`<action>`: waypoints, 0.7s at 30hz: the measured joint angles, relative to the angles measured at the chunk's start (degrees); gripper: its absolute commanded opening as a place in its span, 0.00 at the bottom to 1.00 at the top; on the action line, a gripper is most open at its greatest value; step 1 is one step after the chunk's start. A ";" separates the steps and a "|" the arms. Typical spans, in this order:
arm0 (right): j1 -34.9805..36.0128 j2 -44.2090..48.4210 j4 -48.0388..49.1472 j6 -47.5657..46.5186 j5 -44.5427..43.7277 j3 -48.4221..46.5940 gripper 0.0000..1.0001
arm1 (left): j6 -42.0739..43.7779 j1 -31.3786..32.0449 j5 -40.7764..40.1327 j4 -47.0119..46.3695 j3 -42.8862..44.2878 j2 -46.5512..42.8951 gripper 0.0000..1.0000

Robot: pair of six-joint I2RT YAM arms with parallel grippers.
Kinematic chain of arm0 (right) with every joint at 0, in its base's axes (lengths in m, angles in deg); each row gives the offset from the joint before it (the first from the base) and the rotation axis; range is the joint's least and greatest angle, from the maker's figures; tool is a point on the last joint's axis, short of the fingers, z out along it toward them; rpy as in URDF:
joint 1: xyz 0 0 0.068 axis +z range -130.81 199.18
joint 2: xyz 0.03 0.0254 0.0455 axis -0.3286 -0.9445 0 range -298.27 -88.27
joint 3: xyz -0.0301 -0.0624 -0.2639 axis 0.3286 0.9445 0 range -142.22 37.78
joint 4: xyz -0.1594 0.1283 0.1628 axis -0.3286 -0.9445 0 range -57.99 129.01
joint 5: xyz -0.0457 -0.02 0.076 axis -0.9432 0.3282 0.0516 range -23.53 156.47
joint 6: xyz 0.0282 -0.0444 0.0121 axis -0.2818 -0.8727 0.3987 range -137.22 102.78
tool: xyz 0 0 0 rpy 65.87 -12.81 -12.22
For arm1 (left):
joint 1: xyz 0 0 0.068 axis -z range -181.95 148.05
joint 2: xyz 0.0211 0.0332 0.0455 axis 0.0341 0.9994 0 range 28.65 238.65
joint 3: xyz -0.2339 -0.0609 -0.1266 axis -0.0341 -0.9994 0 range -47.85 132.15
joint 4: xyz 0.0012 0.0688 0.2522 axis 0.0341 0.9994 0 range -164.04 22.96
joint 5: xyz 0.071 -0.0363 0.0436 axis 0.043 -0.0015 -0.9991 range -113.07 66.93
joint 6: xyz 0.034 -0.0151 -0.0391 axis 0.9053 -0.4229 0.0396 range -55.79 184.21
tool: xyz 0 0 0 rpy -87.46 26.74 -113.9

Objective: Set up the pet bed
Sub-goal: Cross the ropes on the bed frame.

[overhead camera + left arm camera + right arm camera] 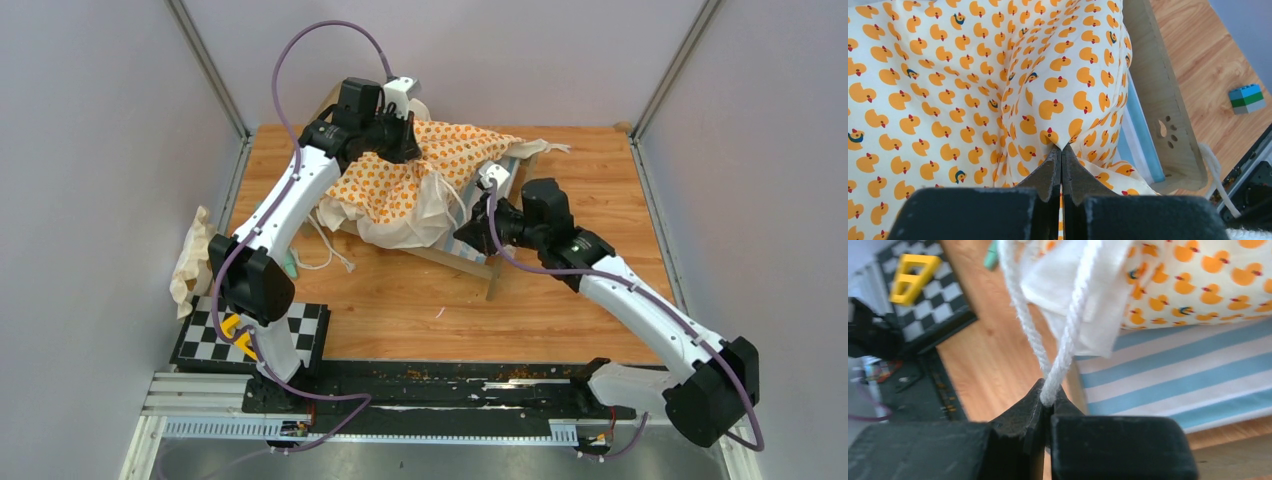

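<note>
- The pet bed [462,262] sits at an angle toward the far middle of the wooden table [580,190]. Most of its frame is under a duck-print cushion [440,150] — we see only a wooden side rail and part of the blue-white striped base [1188,365].
- One end board [1168,115], marked with a paw print, stands just beside the cushion's edge.
- At the bed's far end, the left gripper [1062,149] has its jaws pressed together on a peaked fold of the cushion's fabric.
- At the bed's near right side, the right gripper [1047,401] is clamped on a white tie cord [1068,335] — it runs up to the cushion's cream edge.
- Further out, we see a checkerboard [300,325] carrying a yellow block [235,330], a pale crumpled cloth [190,260] at the table's left edge, and a small toy brick [1246,98].
</note>
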 measured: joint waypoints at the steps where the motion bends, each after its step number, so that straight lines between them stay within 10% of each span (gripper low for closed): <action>1: 0.02 0.90 -1.36 1.53 2.19 -0.83 0.00 | 0.00 -0.02 0.09 0.00 0.02 0.00 0.00; 17: 0.13 1.36 -6.16 24.83 20.44 -7.50 0.01 | -0.04 -0.04 2.03 -0.02 0.00 0.20 0.00; 21: 0.31 0.13 -9.07 24.46 17.07 -6.45 0.31 | -0.09 -0.04 2.23 -0.39 -0.09 0.48 0.00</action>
